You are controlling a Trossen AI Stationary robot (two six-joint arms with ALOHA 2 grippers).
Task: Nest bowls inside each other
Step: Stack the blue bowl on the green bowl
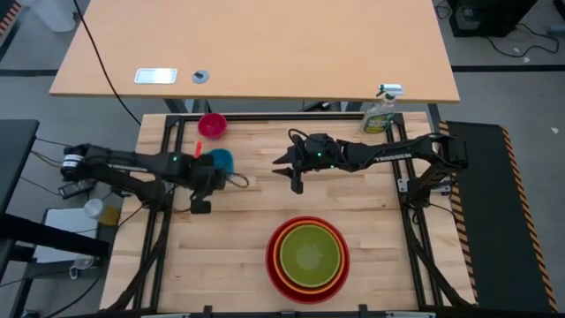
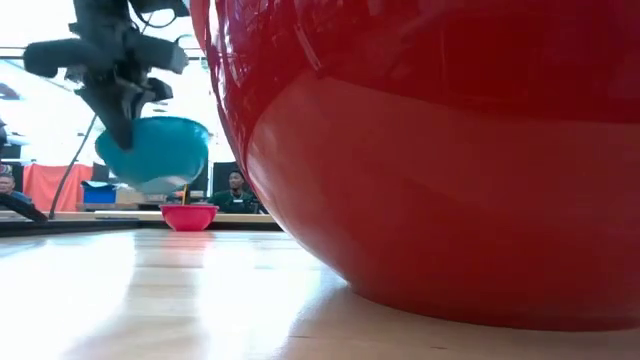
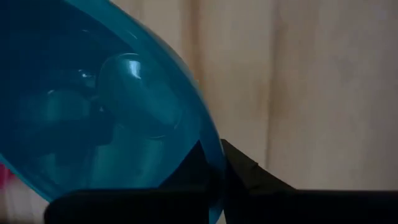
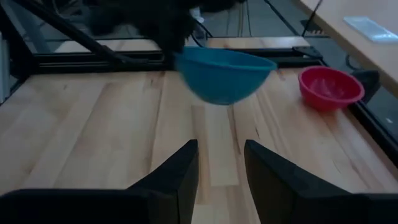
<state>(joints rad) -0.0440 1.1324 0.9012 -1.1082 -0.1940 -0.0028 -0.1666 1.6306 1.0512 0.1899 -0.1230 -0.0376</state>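
In the high view the left claw (image 1: 214, 170) sits at centre-left of the frame, clamped tight on the rim of the blue bowl (image 1: 221, 161), which it holds clear of the counter (image 1: 229, 256). The low view confirms the lift: the blue bowl (image 2: 153, 152) hangs in the upper left of the frame, tilted, with open air beneath it. In the left wrist view the blue bowl (image 3: 106, 124) fills the left half of the frame, its rim pinched at the dark fingers (image 3: 242, 171). The right claw (image 1: 287, 168) waits just right of centre in the high view, its fingers parted and holding nothing; in the right wrist view the right claw (image 4: 221, 165) shows a clear gap between its two fingers, bare wood between them. The pink bowl (image 1: 212, 125) stands alone on the counter toward the upper left, near the far edge, just beyond the blue one. At lower centre the red bowl (image 1: 272, 256) holds the orange bowl (image 1: 280, 243), and the green bowl (image 1: 311, 254) sits inside that. A spray bottle (image 1: 380, 112) stands at the upper right corner of the counter. In the low view the red bowl (image 2: 450, 160) looms across most of the frame.
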